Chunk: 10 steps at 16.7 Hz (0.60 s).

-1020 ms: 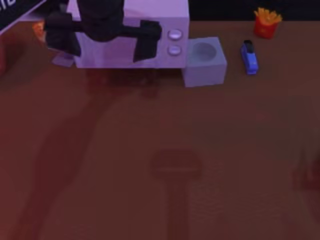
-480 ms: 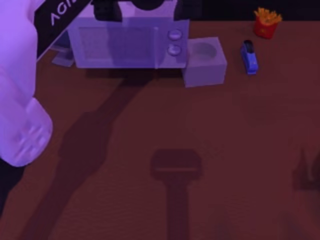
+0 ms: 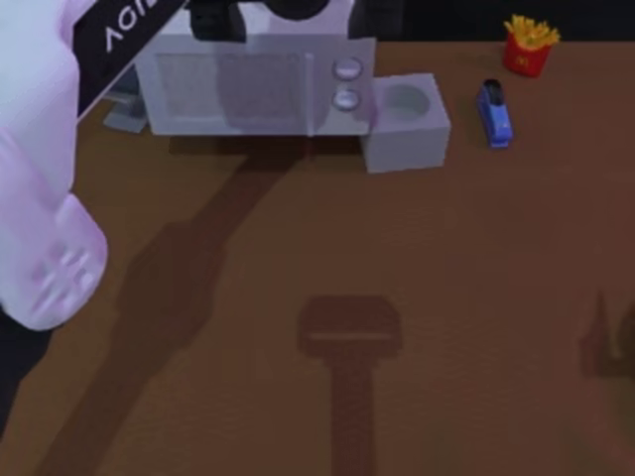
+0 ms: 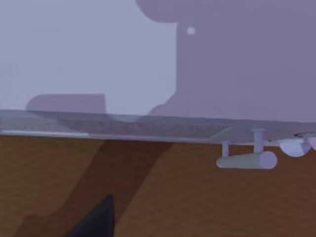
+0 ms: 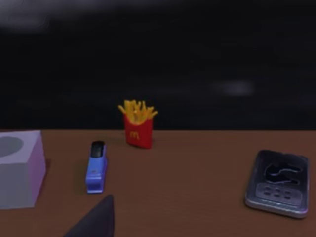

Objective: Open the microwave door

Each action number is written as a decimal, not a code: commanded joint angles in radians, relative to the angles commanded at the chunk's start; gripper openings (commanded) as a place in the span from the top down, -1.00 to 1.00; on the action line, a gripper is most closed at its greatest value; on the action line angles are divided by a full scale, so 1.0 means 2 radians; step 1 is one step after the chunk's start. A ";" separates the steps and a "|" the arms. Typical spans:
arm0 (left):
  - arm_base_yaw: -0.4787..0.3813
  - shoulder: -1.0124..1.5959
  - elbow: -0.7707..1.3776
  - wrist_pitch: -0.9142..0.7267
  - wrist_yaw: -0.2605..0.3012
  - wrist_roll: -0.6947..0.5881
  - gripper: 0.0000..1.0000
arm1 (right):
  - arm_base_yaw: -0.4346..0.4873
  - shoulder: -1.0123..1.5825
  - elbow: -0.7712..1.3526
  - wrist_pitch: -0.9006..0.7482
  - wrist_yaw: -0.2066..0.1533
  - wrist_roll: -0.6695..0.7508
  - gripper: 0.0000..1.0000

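Microwave [image 3: 256,84] sits upper left of the top view, door [image 3: 226,87] flat shut w/ handle bar [image 4: 246,160] free. Left tool [image 3: 288,12] is above the microwave at the top edge; can't tell if it's spread or pressed together. Grey cube [image 3: 407,121] touches the microwave's right side; stapler [image 3: 494,113] & fries [image 3: 529,45] upper right.

Light-grey microwave [image 3: 256,84], speckled door window [image 3: 226,83], blue stapler [image 3: 495,114], red fry carton [image 3: 529,46].

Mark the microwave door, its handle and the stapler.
microwave door [image 3: 228,91], top view, on the mesh window.
handle [image 4: 246,161], left wrist view, middle of the bar.
stapler [image 5: 96,168], right wrist view, blue top.
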 joint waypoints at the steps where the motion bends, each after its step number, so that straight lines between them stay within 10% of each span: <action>1: 0.002 0.005 -0.007 0.012 0.001 0.003 -1.00 | 0.000 0.000 0.000 0.000 0.000 0.000 -1.00; 10: 0.020 0.042 -0.059 0.107 0.009 0.019 -1.00 | 0.000 0.000 0.000 0.000 0.000 0.000 -1.00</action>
